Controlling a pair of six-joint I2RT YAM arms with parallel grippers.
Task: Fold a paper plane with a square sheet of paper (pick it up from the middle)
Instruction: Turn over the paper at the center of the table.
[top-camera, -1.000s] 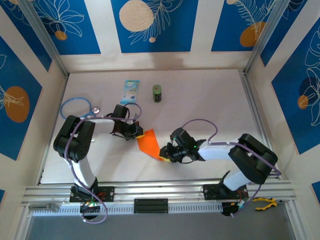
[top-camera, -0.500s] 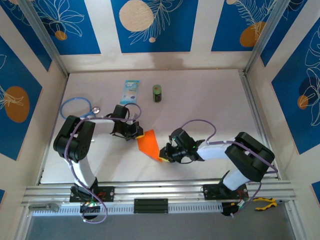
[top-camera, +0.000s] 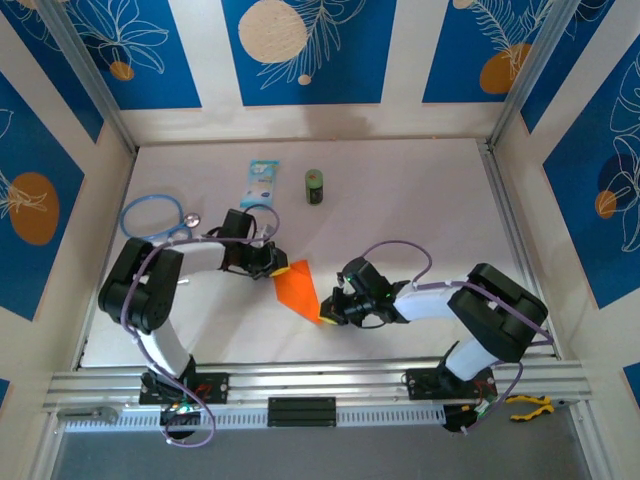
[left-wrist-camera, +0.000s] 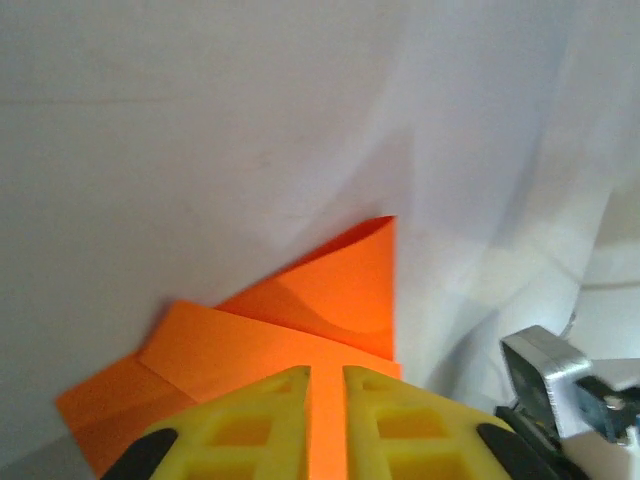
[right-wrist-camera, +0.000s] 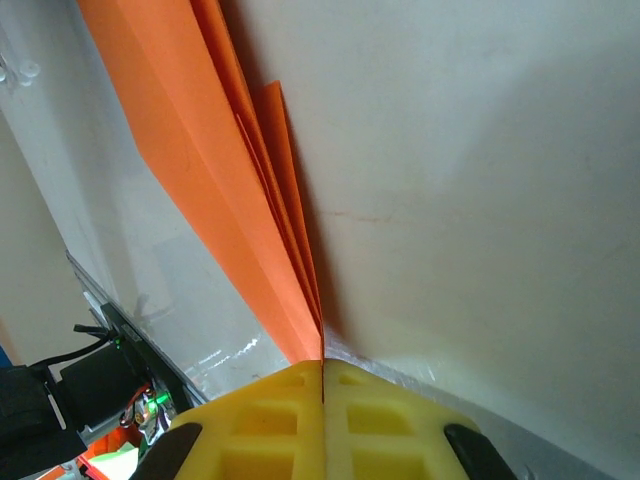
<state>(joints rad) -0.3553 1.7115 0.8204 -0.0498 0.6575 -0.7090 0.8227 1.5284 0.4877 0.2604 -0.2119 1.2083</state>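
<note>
1. Folded orange paper (top-camera: 297, 290) sits at mid-worktop (top-camera: 420, 200), between both arms.
2. Right tool (right-wrist-camera: 322, 366): clamped tight on the paper's near end.
3. Left tool (left-wrist-camera: 326, 372): jaws narrowly parted, astride the opposite edge.

The right end effector (right-wrist-camera: 322, 368) has its yellow fingers (right-wrist-camera: 255, 415) pinched on the layered folded orange paper (right-wrist-camera: 190, 120), which stretches across the white bench (right-wrist-camera: 480, 160).

Both arms are seen reaching low and inward. The right gripper (right-wrist-camera: 322, 372) is clamped on the folded bright orange paper sheet (right-wrist-camera: 200, 120); the left gripper (left-wrist-camera: 327, 378) is held with jaws slightly parted.
</note>
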